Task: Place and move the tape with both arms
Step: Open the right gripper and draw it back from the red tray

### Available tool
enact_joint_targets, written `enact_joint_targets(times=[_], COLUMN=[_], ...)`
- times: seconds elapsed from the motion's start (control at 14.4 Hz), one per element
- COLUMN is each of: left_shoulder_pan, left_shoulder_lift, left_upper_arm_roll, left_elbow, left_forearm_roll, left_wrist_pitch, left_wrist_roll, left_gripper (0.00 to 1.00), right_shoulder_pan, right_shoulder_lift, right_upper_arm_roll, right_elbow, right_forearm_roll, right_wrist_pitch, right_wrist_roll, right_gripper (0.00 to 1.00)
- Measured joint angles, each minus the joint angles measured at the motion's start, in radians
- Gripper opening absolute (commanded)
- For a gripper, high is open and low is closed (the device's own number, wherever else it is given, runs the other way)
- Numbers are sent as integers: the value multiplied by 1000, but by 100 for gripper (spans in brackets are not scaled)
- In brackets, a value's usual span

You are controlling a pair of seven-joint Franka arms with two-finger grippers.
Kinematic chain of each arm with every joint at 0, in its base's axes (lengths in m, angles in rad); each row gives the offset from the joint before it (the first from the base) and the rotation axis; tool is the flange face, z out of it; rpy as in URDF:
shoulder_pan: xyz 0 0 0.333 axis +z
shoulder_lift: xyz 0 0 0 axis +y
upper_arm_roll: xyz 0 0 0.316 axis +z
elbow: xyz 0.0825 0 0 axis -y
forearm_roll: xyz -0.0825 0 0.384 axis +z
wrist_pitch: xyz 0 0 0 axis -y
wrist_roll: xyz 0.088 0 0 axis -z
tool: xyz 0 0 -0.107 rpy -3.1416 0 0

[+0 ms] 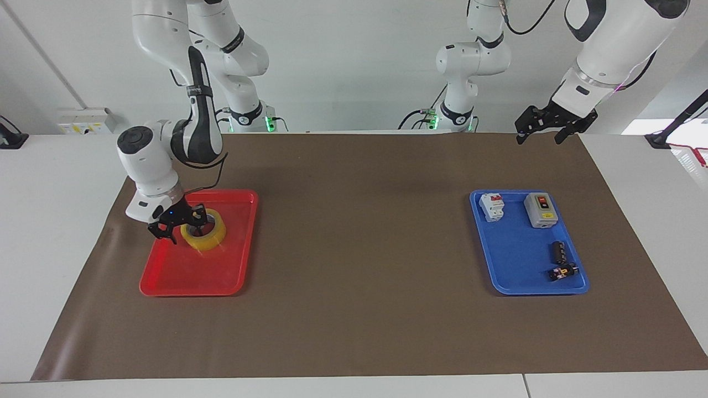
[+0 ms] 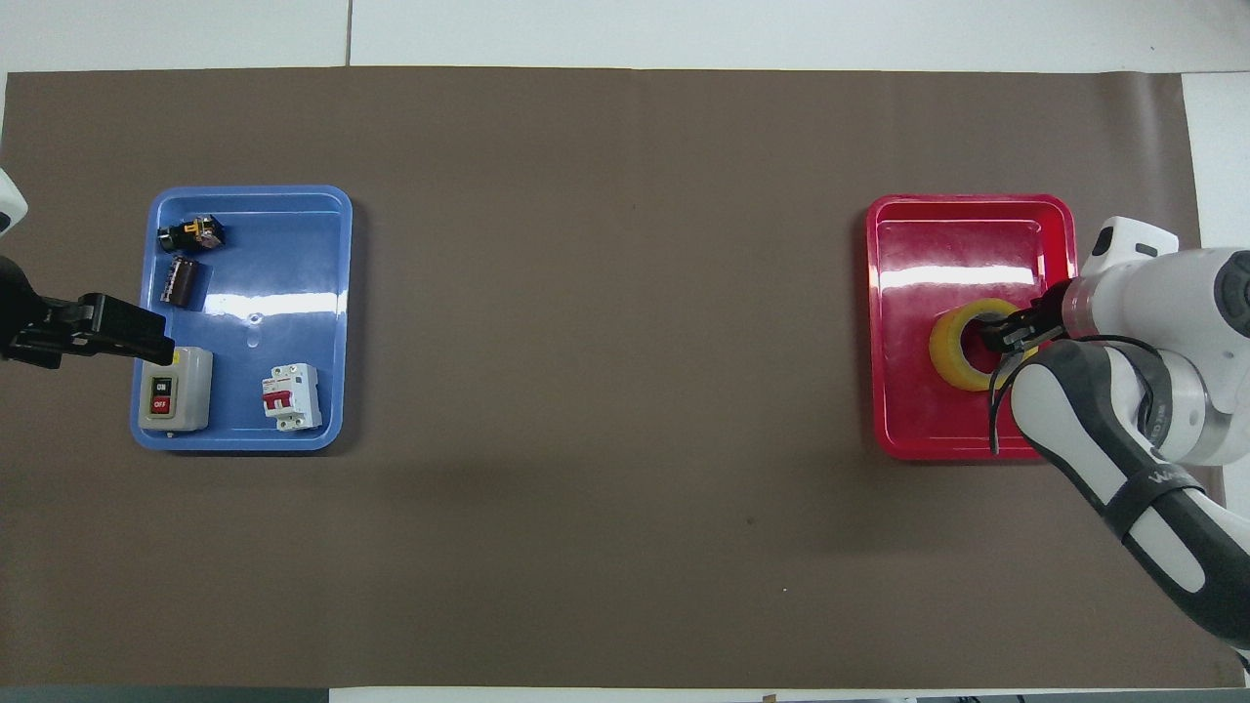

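The yellow tape (image 1: pixel 213 237) lies flat in the red tray (image 1: pixel 188 276) at the right arm's end of the table; it also shows in the overhead view (image 2: pixel 945 351) in the tray (image 2: pixel 967 234). My right gripper (image 1: pixel 180 224) is open and low at the roll, one finger in its hole and one outside its wall, seen also from overhead (image 2: pixel 1006 337). My left gripper (image 1: pixel 539 130) is open and empty, and waits raised over the mat's edge at the left arm's end (image 2: pixel 98 327).
A blue tray (image 1: pixel 514 260) at the left arm's end holds a grey switch box (image 1: pixel 540 210), a white breaker (image 1: pixel 492 207), a dark cylinder (image 1: pixel 558 251) and a small black part (image 1: pixel 562 271). The green-lit bases (image 1: pixel 246 116) of my two arms stand at the robots' edge.
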State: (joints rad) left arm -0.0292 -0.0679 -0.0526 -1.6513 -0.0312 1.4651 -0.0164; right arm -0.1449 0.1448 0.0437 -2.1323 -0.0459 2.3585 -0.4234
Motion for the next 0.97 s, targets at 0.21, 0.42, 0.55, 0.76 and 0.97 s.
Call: enact_joint_targets(times=[0.21,0.42,0.55,0.76,0.97], left_shoulder_pan=[0,0,0,0,0], left_shoulder_lift=[0,0,0,0,0], left_upper_arm_roll=[0,0,0,0,0], left_elbow=[0,0,0,0,0], left_forearm_roll=[0,0,0,0,0], left_wrist_pitch=[0,0,0,0,0], left_wrist_roll=[0,0,0,0,0], left_gripper=[100,100,100,100,100], right_shoulder_pan=[63,82,78,71,70], right_shoulder_lift=[-47,-93,-127,-180,-203], right_upper_arm_roll=[2,2,-1,-4,-6], right_elbow=[273,478,538,561,527], right_forearm_roll=[-2,-9,-10,-10,-8], right_wrist_pitch=[-393,-654,-743,-839,-829], right_wrist_roll=[213,333,367,436,474], right_gripper=[100,100,100,100,100])
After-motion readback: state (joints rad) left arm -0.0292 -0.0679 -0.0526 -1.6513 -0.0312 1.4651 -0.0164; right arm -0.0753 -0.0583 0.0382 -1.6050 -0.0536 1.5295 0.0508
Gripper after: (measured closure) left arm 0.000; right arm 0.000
